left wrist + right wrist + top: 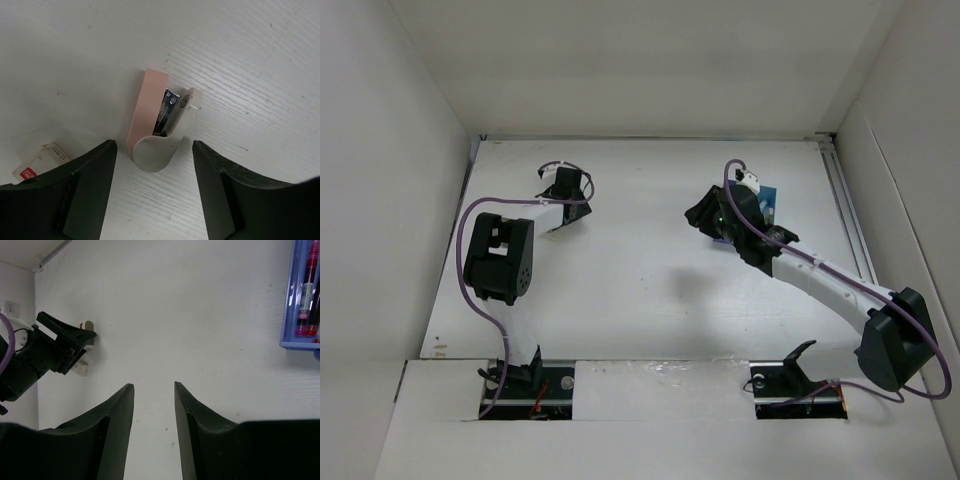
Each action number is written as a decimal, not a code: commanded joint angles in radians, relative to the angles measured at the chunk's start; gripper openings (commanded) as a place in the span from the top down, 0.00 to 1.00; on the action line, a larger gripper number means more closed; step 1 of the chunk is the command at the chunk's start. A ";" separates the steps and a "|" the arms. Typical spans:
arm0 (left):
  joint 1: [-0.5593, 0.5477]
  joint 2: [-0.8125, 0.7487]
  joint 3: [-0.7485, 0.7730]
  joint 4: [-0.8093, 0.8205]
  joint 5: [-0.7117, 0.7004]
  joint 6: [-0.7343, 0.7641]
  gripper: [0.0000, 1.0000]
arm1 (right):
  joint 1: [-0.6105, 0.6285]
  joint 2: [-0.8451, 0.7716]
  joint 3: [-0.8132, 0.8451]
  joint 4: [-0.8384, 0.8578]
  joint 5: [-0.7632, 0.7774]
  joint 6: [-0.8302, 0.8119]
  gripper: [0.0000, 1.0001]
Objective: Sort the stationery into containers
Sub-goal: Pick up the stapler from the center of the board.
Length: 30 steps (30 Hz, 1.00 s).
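Pink-and-white mini stapler (157, 127) lies flat on the white worktop (250, 60), its rounded end between the left end effector (154, 150) fingers. The jaws stand apart, clear of the stapler on both sides. A labelled white block (42, 160) lies beside the left finger, partly hidden. The right end effector (154, 390) hangs with jaws apart, gripping nothing. The blue tray (300, 345), to its right, contains red pens (312, 260).
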 commanded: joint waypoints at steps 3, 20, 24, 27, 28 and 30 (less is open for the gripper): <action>0.000 0.012 0.052 -0.015 -0.034 0.007 0.35 | -0.001 -0.009 0.004 0.048 0.017 -0.012 0.56; 0.000 0.092 0.124 -0.020 0.017 0.036 0.84 | -0.001 0.018 0.004 0.039 0.017 -0.021 0.56; 0.000 0.072 0.089 0.005 0.062 0.046 1.00 | -0.001 0.018 0.004 0.039 0.017 -0.021 0.56; -0.029 0.034 0.067 0.037 0.084 0.055 1.00 | -0.001 0.009 0.004 0.039 0.026 -0.021 0.56; -0.058 0.023 0.054 0.052 0.084 0.064 1.00 | -0.001 0.009 0.004 0.039 0.037 -0.021 0.56; -0.090 -0.018 0.040 0.081 0.084 0.064 1.00 | -0.001 -0.002 0.004 0.039 0.037 -0.012 0.56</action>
